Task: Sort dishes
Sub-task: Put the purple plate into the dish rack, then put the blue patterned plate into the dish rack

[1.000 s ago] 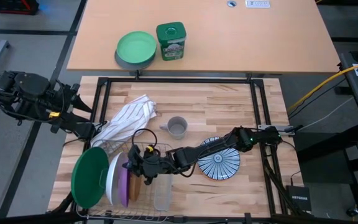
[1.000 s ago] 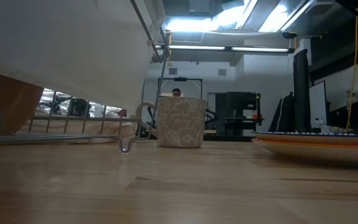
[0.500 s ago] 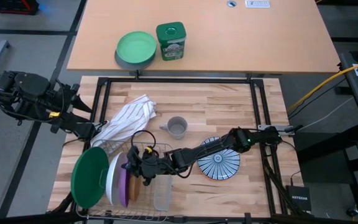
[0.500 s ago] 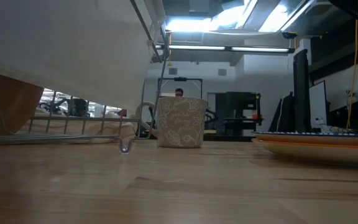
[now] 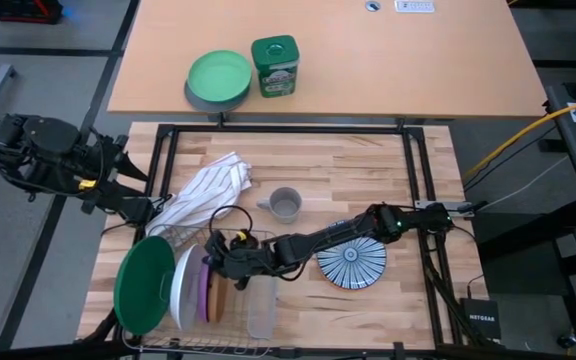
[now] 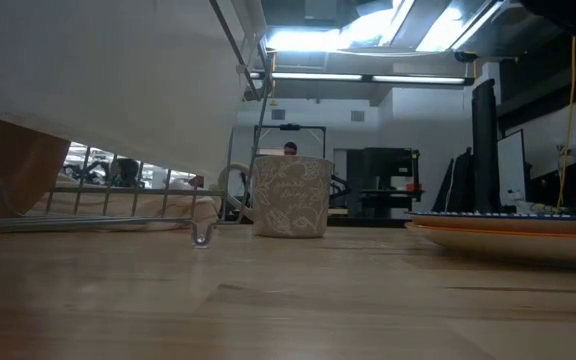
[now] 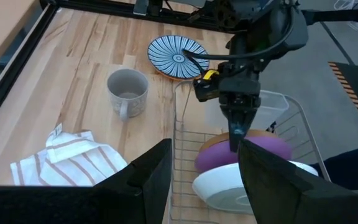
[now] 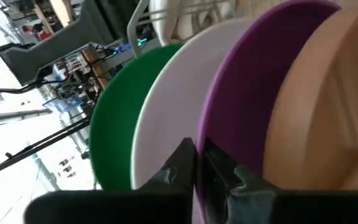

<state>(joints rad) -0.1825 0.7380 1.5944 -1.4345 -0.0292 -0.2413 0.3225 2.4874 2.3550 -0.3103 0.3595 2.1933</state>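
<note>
Purple plate: upright in the wire rack, its rim pinched in my right gripper.
White plate: just beside my fingers.
Striped plate: flat, beneath my right forearm.
Left gripper: partly open, empty, off the table's left edge.

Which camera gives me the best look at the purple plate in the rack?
The right wrist view: the purple plate stands upright between the white plate and the brown plate. The high view shows only its thin edge, the left wrist view part of its face. I can't pick it out in the low view.
</note>
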